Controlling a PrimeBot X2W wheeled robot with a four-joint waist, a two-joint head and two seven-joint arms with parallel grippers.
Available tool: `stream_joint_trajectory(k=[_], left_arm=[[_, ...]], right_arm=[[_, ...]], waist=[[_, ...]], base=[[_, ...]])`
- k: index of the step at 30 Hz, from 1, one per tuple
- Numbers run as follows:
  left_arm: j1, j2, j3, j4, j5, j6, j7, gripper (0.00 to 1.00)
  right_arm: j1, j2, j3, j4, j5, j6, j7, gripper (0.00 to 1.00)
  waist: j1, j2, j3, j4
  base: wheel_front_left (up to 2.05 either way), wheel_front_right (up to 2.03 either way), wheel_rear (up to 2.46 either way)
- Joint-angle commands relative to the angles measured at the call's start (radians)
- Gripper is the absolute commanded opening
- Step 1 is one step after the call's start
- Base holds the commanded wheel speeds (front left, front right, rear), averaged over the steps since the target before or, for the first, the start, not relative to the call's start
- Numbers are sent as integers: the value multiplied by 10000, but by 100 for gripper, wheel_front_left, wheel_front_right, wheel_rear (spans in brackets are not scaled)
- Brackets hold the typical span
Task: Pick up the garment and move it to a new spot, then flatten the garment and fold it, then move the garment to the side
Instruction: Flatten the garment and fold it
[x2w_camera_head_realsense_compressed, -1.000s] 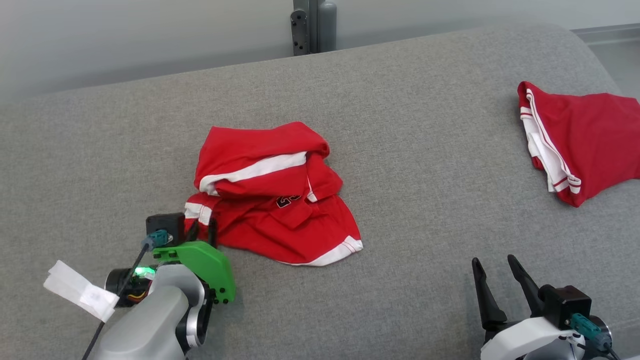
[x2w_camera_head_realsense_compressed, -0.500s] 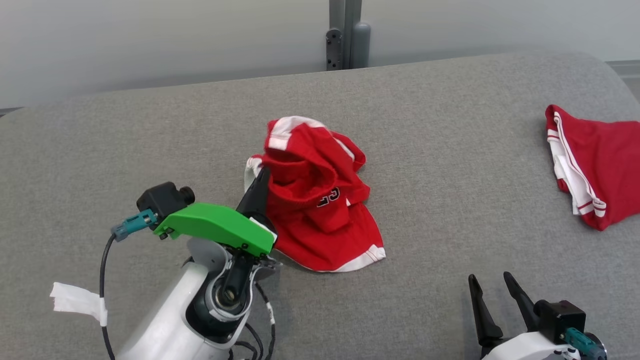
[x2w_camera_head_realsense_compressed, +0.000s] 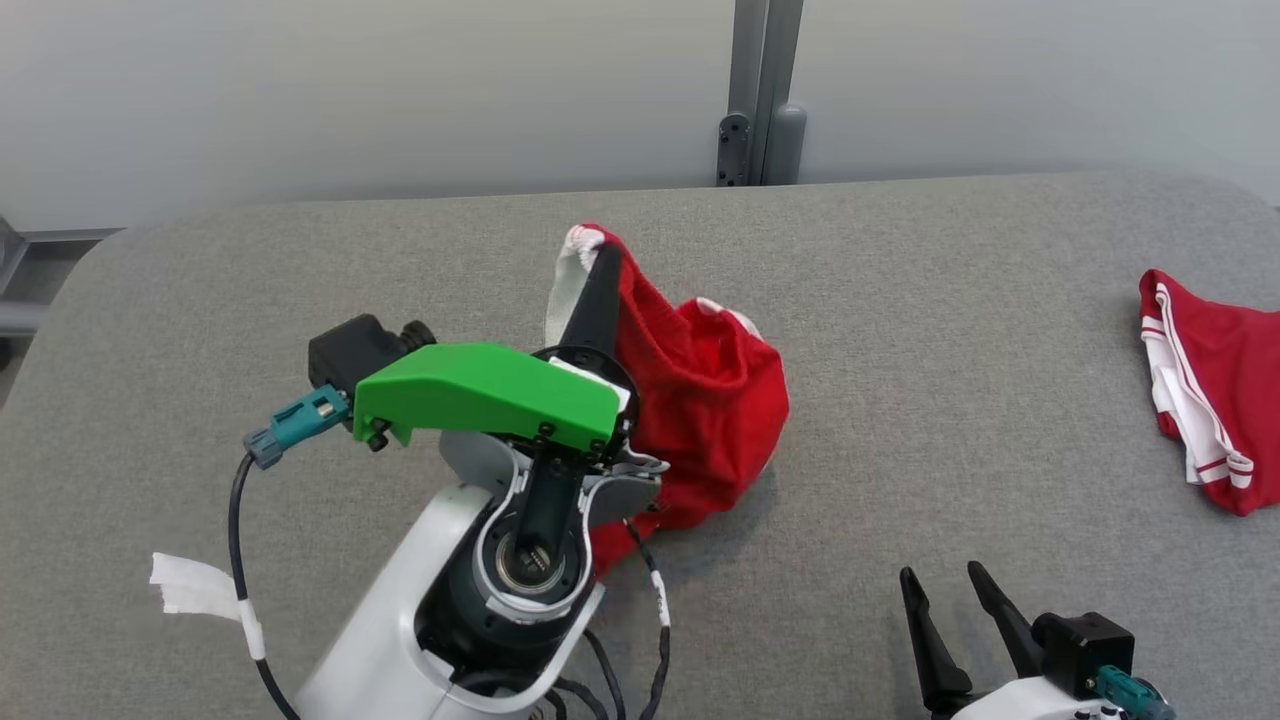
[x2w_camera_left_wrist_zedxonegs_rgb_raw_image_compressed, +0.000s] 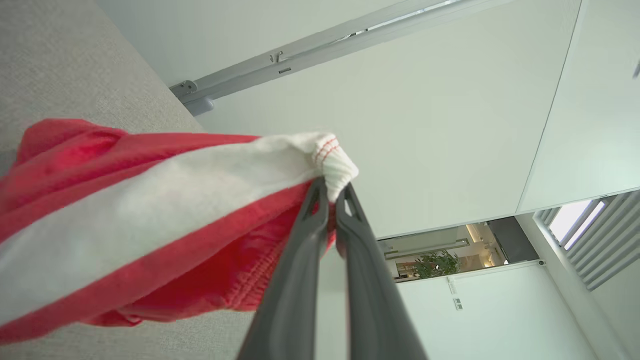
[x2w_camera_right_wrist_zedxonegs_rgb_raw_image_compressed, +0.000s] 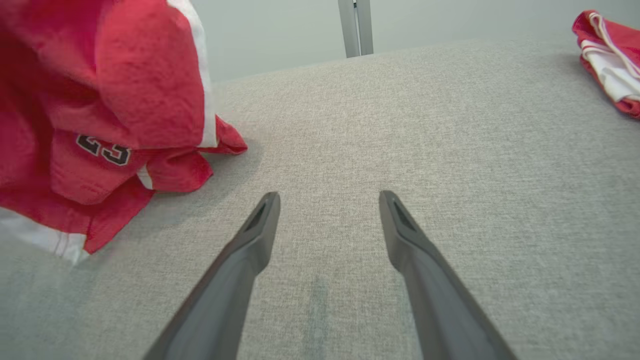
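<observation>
The garment (x2w_camera_head_realsense_compressed: 715, 400) is a pair of red shorts with white stripes and a black number. My left gripper (x2w_camera_head_realsense_compressed: 603, 262) is shut on its white ribbed edge and holds that corner raised, while the rest hangs bunched down to the grey surface. In the left wrist view the closed fingertips (x2w_camera_left_wrist_zedxonegs_rgb_raw_image_compressed: 320, 192) pinch the white trim of the garment (x2w_camera_left_wrist_zedxonegs_rgb_raw_image_compressed: 150, 200). In the right wrist view the garment (x2w_camera_right_wrist_zedxonegs_rgb_raw_image_compressed: 100, 100) hangs at the left, its lower folds resting on the surface. My right gripper (x2w_camera_head_realsense_compressed: 945, 595) is open low at the bottom right, fingers (x2w_camera_right_wrist_zedxonegs_rgb_raw_image_compressed: 260, 225) spread above bare grey fabric.
The grey padded surface (x2w_camera_head_realsense_compressed: 950, 400) spans the scene. A second red-and-white garment (x2w_camera_head_realsense_compressed: 1210, 390) lies at its right edge, also seen as the second garment (x2w_camera_right_wrist_zedxonegs_rgb_raw_image_compressed: 610, 55) in the right wrist view. A grey post (x2w_camera_head_realsense_compressed: 760, 90) stands behind against the pale wall.
My left gripper closed on the garment's white edge and lifted it up and away, pulling the cloth into a hanging bunch. The head camera has shifted too. The right gripper stayed open.
</observation>
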Motion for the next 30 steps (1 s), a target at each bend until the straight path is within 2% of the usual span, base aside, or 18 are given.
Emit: stream_joint_trajectory(k=[1, 4, 7, 14, 20, 30], left_arm=[[-151, -1, -105, -93, -335, 63, -149, 0], [-452, -9, -411, -86, -132, 46, -292, 0], [-636, 8, -346, 154, 598, -72, -288, 0], [-1403, -9, 868, 1153, 1788, -366, -286, 0], [-1592, -2, 1388, 1489, 1747, -629, -277, 0], [-1819, -2, 483, 1204, 1129, -925, -278, 0]], right_arm=[[7, -8, 70, 30, 70, 0, 4, 100], [-126, -8, 191, 36, 180, 0, 4, 100], [-181, -8, 173, 13, 180, 0, 4, 100], [-185, -5, 56, 79, 28, 0, 4, 100], [-93, -6, 33, 53, 10, 0, 4, 100], [-213, -7, 136, 120, -21, 0, 4, 100]], waist=[[0, 0, 13, -35], [0, 0, 91, -171], [0, 0, 195, -308], [0, 0, 240, -590], [0, 0, 178, -715], [0, 0, 82, -934]], base=[[0, 0, 0], [0, 0, 0], [0, 0, 0], [0, 0, 0], [0, 0, 0], [0, 0, 0]])
